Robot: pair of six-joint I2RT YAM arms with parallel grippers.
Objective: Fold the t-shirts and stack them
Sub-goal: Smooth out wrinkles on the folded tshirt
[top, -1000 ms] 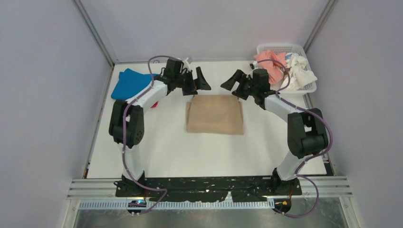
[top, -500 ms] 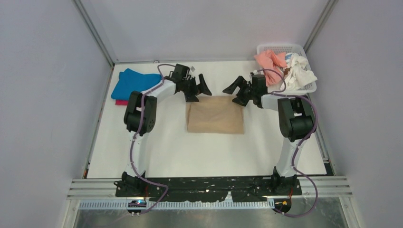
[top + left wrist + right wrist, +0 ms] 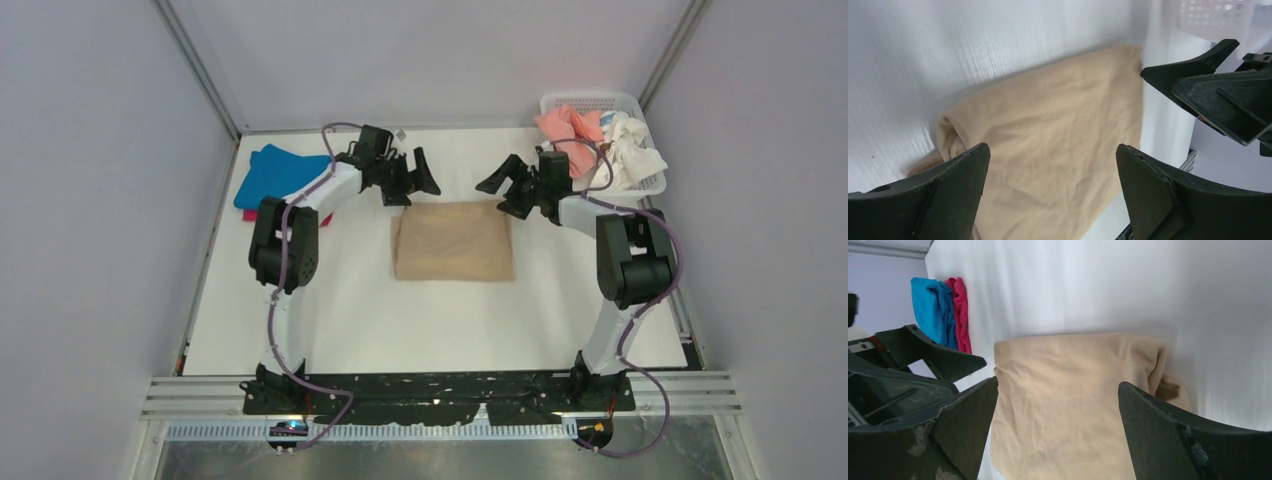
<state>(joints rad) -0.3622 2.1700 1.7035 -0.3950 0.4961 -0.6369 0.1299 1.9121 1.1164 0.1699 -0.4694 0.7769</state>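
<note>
The tan t-shirt [image 3: 452,241] lies folded into a rectangle in the middle of the table. It also shows in the left wrist view [image 3: 1048,115] and the right wrist view [image 3: 1073,365]. My left gripper [image 3: 417,183] is open and empty, just above the shirt's far left corner. My right gripper [image 3: 503,193] is open and empty, just above its far right corner. The blue t-shirt [image 3: 275,174] lies folded at the far left on the magenta t-shirt [image 3: 252,215]. The salmon t-shirt [image 3: 565,128] and the white t-shirt [image 3: 632,146] are crumpled in the basket.
The white mesh basket [image 3: 590,101] stands at the far right corner. Grey walls close in the table on the left, right and far sides. In the right wrist view the blue shirt [image 3: 929,305] and magenta shirt [image 3: 961,310] lie beyond the left gripper [image 3: 923,357].
Both arms have drawn their elbows in and up. Both grippers stay open near the tan shirt's far corners, dipping a little and lifting again. The shirt has not moved.
</note>
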